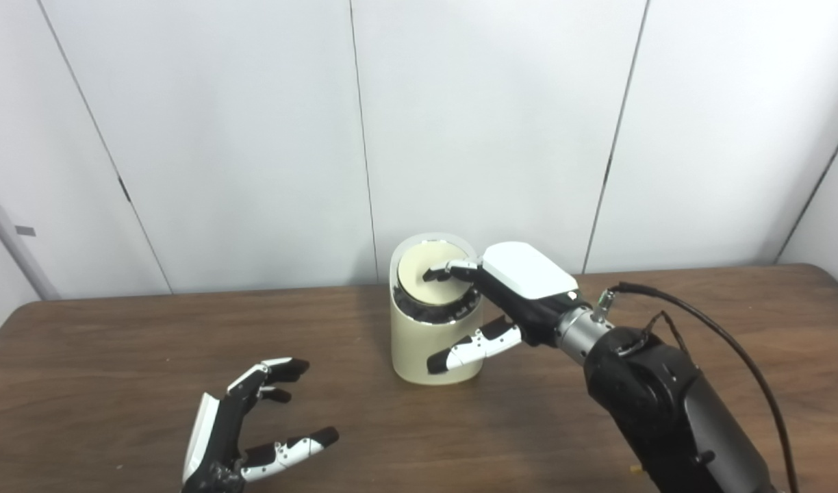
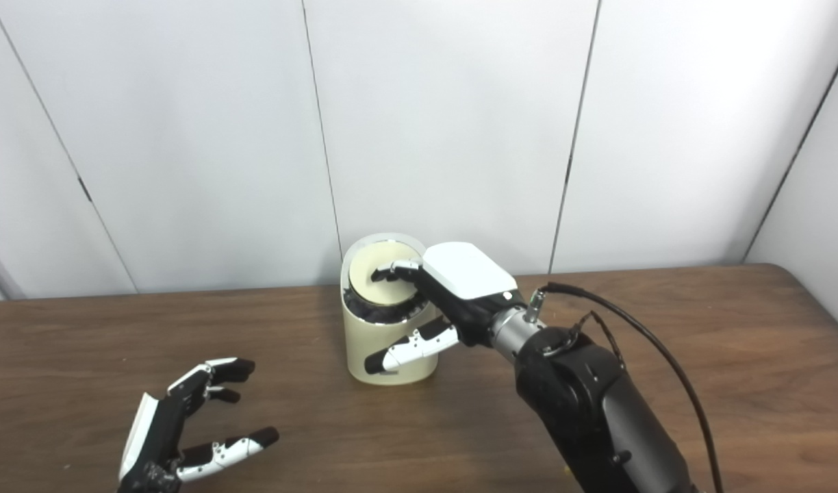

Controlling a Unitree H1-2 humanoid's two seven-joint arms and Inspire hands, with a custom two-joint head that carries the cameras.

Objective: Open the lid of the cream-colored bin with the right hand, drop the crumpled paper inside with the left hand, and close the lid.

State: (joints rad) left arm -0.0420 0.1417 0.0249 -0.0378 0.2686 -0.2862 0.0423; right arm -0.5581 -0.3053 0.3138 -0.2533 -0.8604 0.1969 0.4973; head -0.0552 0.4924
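The cream-colored bin [image 1: 419, 349] stands upright at the middle of the brown table, close to the back wall. Its round lid [image 1: 433, 282] sits tilted inside the rim, with a glossy black band showing along its front edge. My right hand [image 1: 522, 281] reaches in from the right; its fingertips [image 1: 441, 272] rest on top of the lid and its thumb [image 1: 470, 350] hangs in front of the bin's wall, not gripping. My left hand [image 1: 248, 424] lies near the table's front left, open and empty, well clear of the bin. No crumpled paper shows in either view.
The wooden table [image 1: 118, 356] runs the full width of the view, with white wall panels [image 1: 255, 137] right behind it. A black cable [image 1: 734, 349] loops off my right forearm above the table's right side.
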